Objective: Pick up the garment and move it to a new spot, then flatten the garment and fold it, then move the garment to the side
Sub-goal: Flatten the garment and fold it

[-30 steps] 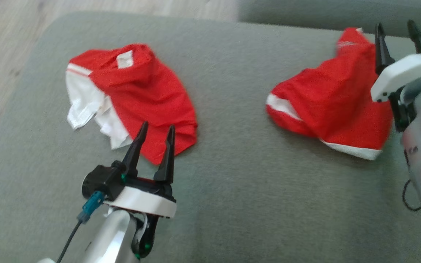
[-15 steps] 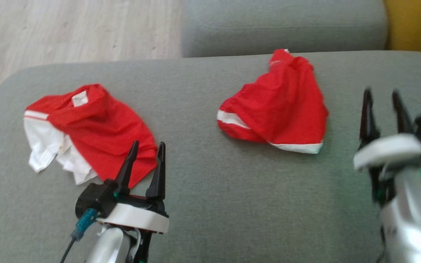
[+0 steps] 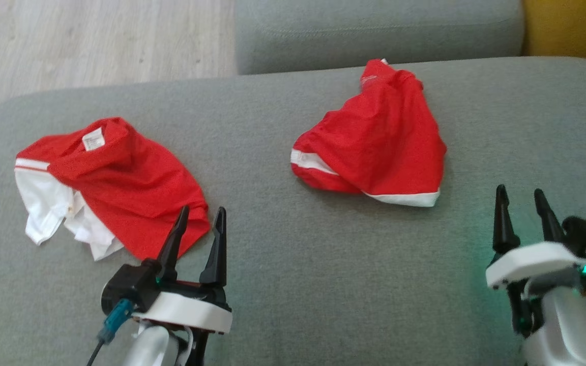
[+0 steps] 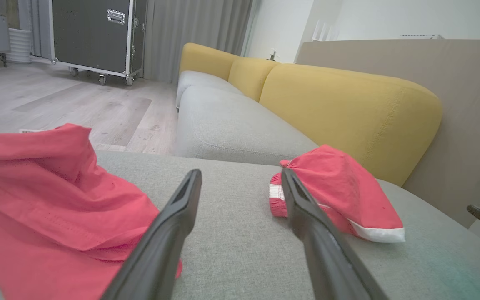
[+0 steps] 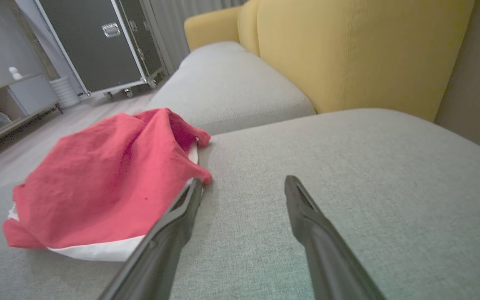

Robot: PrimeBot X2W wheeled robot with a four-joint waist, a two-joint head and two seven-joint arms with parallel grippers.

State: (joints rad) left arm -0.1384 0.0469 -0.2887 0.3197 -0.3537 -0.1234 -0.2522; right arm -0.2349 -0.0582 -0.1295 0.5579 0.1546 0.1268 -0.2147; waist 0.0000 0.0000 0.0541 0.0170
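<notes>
Two crumpled red garments with white trim lie on the grey sofa seat [image 3: 323, 264]. The left garment [image 3: 120, 183] shows a white label and white cloth at its left edge. My left gripper [image 3: 203, 209] stands open just in front of its near hem, with nothing between the fingers [image 4: 241, 173]. The right garment [image 3: 379, 142] lies mid-seat towards the back, bunched with a white hem. My right gripper [image 3: 519, 190] is open at the lower right, apart from that garment. In the right wrist view the garment [image 5: 102, 175] sits left of the open gripper [image 5: 243, 180].
A second grey cushion [image 3: 374, 30] adjoins the seat at the back. A yellow backrest [image 4: 348, 104] runs along the right side. Wooden floor [image 3: 69, 40] lies beyond the seat's rounded far-left edge. A black wheeled case [image 4: 94, 33] stands across the room.
The head camera has shifted, so the whole picture moved. My right gripper has drawn back from beside the right garment to the near right. The left gripper stays by the left garment's hem.
</notes>
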